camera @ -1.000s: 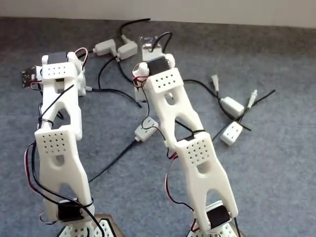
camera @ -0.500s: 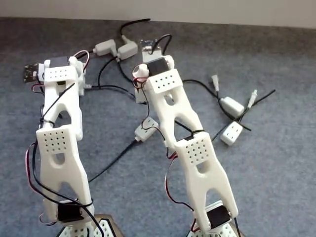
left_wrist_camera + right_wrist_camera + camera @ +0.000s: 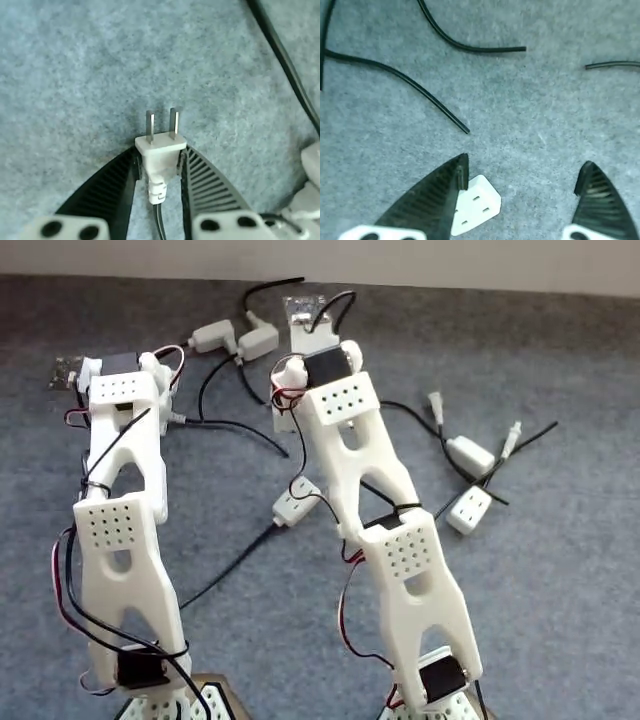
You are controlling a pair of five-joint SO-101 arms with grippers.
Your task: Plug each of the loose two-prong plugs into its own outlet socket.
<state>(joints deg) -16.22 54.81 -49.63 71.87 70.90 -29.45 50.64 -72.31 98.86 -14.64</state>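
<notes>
Covering the whole table is a grey carpet (image 3: 580, 620), and two white arms stretch out over it from the near edge, the left arm (image 3: 120, 530) beside the right arm (image 3: 385, 520). The left gripper (image 3: 159, 152) is clamped on a white two-prong plug (image 3: 161, 160), gripping its body between the black fingers. The prongs point outward above the carpet and the cord runs back between the fingers. The right gripper (image 3: 526, 162) gapes wide with nothing in it. A white outlet socket (image 3: 472, 205) lies on the carpet just beside one finger; I cannot tell which of the sockets seen from above it is. From above, a middle socket (image 3: 295, 503) lies between the arms and a right-hand socket (image 3: 468, 508) lies toward the right edge. Two joined white pieces (image 3: 235, 337) sit end to end near the far edge. One small loose plug (image 3: 436, 403) and a second loose plug (image 3: 513, 435) lie right of the arms among black cords (image 3: 240, 425).
</notes>
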